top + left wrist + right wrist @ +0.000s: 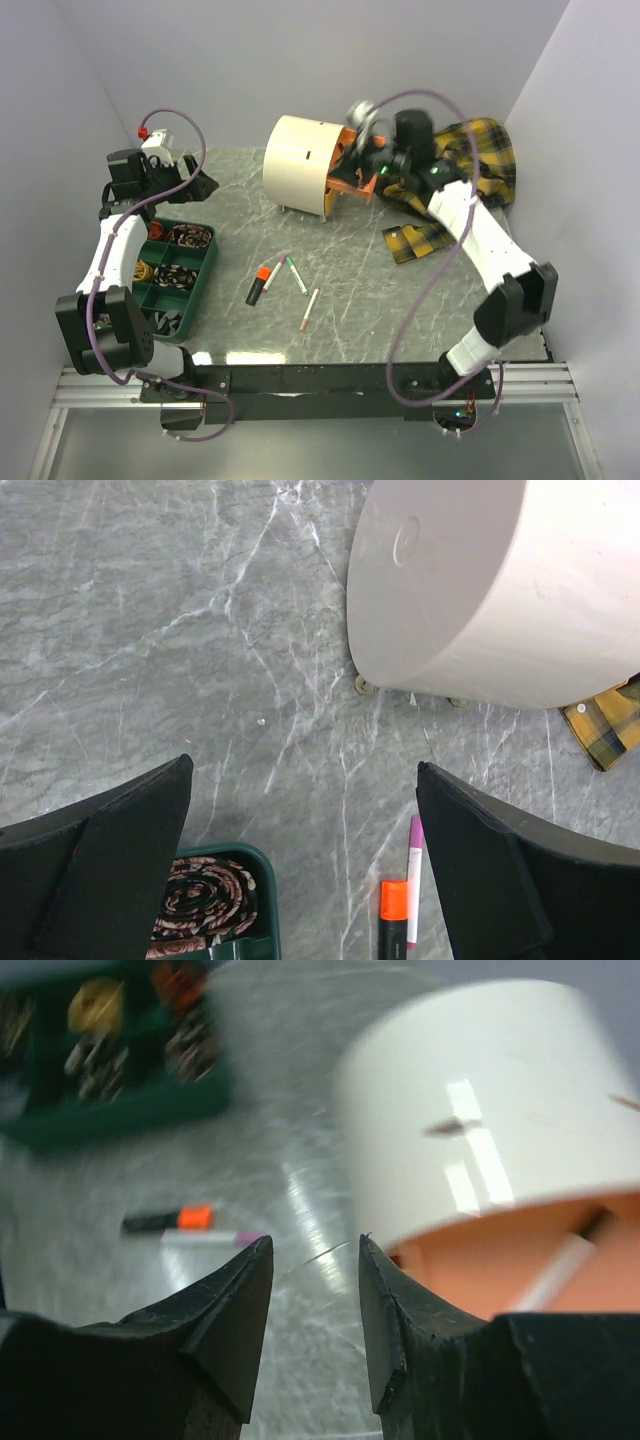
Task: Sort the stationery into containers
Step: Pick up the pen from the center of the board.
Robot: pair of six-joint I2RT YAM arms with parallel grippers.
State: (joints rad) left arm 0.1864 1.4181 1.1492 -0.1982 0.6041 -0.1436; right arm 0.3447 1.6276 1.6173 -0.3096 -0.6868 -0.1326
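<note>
Right wrist only: pen (562, 1263) in drawer (470, 1272)

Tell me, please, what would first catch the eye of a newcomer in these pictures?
A cream round-topped cabinet stands at the far middle of the table, its orange drawer pulled open, the right pincer just beside it. Loose pens and an orange-capped marker lie mid-table, between a green tray on the left and a yellow plaid cloth at far right.
</note>
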